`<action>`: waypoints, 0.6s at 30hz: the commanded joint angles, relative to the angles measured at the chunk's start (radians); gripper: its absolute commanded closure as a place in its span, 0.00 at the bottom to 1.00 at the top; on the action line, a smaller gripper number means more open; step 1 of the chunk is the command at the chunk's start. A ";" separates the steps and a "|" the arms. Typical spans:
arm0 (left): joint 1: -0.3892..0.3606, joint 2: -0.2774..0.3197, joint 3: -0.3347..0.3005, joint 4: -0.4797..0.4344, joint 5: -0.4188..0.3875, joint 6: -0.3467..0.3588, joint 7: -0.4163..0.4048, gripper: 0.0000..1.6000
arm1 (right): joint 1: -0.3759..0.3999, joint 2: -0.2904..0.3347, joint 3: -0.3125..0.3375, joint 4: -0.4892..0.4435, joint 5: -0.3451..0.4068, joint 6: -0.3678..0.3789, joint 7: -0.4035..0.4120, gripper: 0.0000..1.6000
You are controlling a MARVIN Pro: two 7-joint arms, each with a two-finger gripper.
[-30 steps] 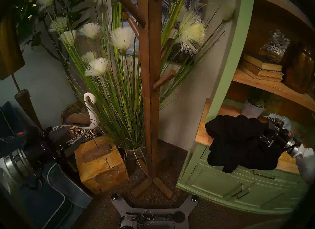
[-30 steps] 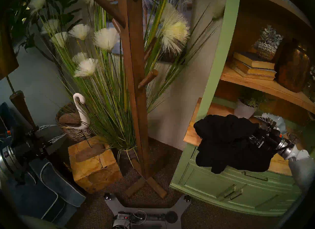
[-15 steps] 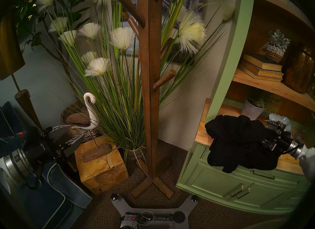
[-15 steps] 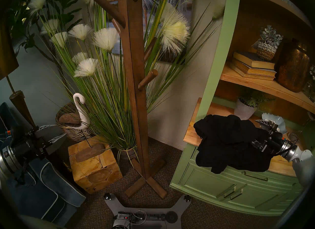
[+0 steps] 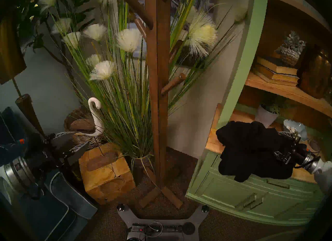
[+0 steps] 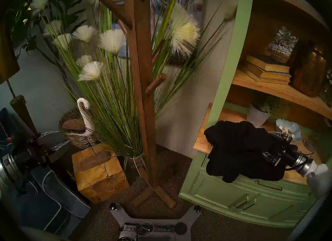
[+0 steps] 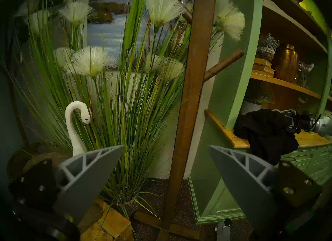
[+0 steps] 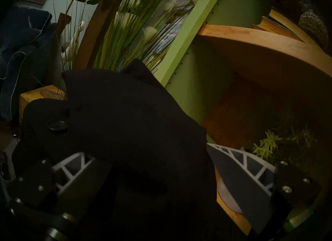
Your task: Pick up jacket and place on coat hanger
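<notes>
Each arm ends in a pale grey rounded shell, then a ribbed, silvery metal wrist ring, then a black block carrying the fingers. The left gripper has two broad grey wedge-shaped fingers with white triangular trusswork along their backs, bolted to black plates by bright silver screws. The right gripper is built alike (an orange tag sits near each wrist). Thin black cables loop beside the wrist rings. Below, the grey forked base carries black knobs and a black box with a red switch.
</notes>
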 commanded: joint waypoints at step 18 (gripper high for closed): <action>-0.004 0.002 0.001 -0.014 -0.011 0.000 -0.009 0.00 | -0.212 -0.029 0.153 -0.200 0.124 -0.004 0.095 0.00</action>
